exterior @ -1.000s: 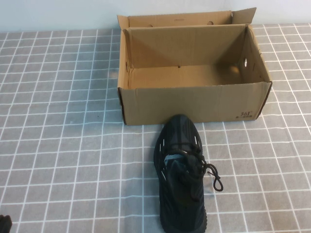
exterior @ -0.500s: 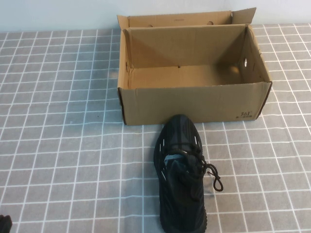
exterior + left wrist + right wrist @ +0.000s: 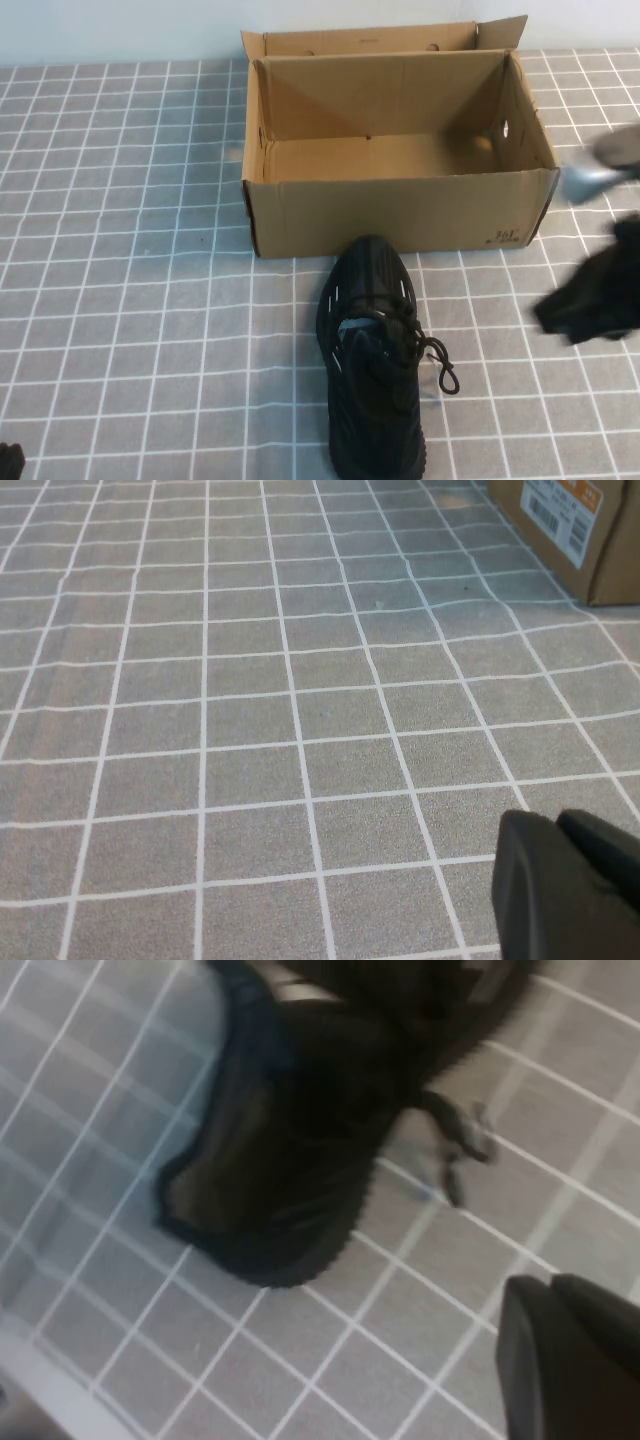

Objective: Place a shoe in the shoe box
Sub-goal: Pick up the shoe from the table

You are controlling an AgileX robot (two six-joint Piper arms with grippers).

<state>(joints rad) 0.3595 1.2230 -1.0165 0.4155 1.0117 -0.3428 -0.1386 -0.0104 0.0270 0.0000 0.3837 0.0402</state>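
On the grey cloth with its white grid lines (image 3: 130, 300), an all-black knit sneaker (image 3: 372, 360) lies on its sole just in front of a rectangular brown corrugated cardboard box (image 3: 400, 210), its rounded toe close to the box's front wall and its heel toward the robot's side of the table. Short white dash marks run along both flanks of the sneaker near the toe, and its black laces are loose, with one loop spilling onto the cloth on the shoe's right side. A ridged sole edge shows at the heel. The box stands open with its flap lid folded upright at the back; the inside is bare cardboard, and small black print sits at the front wall's lower right corner. The right gripper (image 3: 590, 295) appears as a blurred dark shape above the cloth to the right of the box and the sneaker, well apart from both; whether its fingers are spread or closed cannot be told. From the right wrist view the sneaker (image 3: 300, 1130) shows blurred, with a lace end lying on the cloth. The left gripper (image 3: 10, 462) sits at the near left edge of the table, far from the shoe, and its finger state cannot be told either; its wrist view shows a box corner (image 3: 570, 525) bearing a printed label.
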